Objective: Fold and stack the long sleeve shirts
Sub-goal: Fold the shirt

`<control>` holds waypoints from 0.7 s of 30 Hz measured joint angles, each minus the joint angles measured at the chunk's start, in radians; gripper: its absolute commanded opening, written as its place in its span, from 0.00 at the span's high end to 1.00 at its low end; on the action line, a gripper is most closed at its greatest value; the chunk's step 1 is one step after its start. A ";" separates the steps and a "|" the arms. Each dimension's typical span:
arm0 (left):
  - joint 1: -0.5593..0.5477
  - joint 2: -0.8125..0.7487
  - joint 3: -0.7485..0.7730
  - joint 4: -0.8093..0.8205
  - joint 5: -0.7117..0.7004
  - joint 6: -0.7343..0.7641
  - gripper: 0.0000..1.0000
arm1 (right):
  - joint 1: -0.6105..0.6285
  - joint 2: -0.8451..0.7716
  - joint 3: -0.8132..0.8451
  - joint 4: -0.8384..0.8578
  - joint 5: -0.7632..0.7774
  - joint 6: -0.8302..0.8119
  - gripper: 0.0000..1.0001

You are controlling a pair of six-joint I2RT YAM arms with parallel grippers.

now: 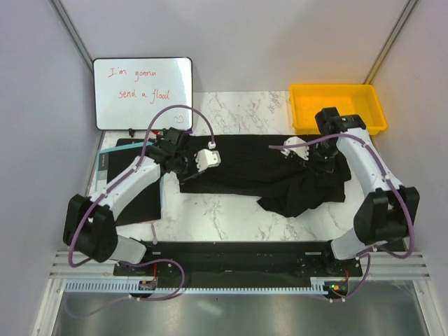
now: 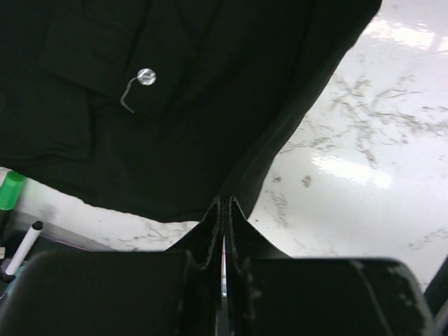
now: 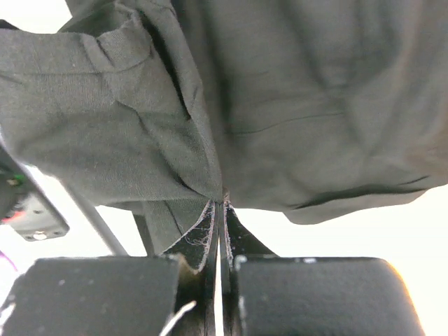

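Where the two arms were bolted down, a black mounting bar ran along the near edge, with a pale slotted rail in front of it. Beyond the bar lay the white, grey-veined marble table, glossy enough to throw back bright glare in the left wrist view. A flat black board with a pale edge lay at the table's left, under the left arm.

Across the middle of the table stretched the black long sleeve shirt, flat on its left part and bunched into a loose heap on its right. The left gripper had its jaws pressed together on the shirt's left hem, near a small pale button. The right gripper was likewise clamped on a fold of the bunched cloth.

At the left edge of the left wrist view lay a green-capped marker and a black-tipped marker. Farther back, a whiteboard with red handwriting stood at the left and a yellow bin sat at the right. Plain pale grey walls closed in the space behind and at both sides.
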 measured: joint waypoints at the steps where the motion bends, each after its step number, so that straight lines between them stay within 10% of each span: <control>1: 0.010 0.027 0.018 0.009 0.000 0.004 0.98 | 0.000 0.040 0.032 0.007 0.003 -0.009 1.00; 18: 0.117 0.455 0.252 0.148 -0.020 0.038 0.98 | -0.011 0.417 0.247 0.186 0.062 -0.051 0.99; 21: 0.121 0.462 0.252 0.148 -0.030 0.038 0.90 | -0.016 0.417 0.247 0.239 0.061 -0.034 0.62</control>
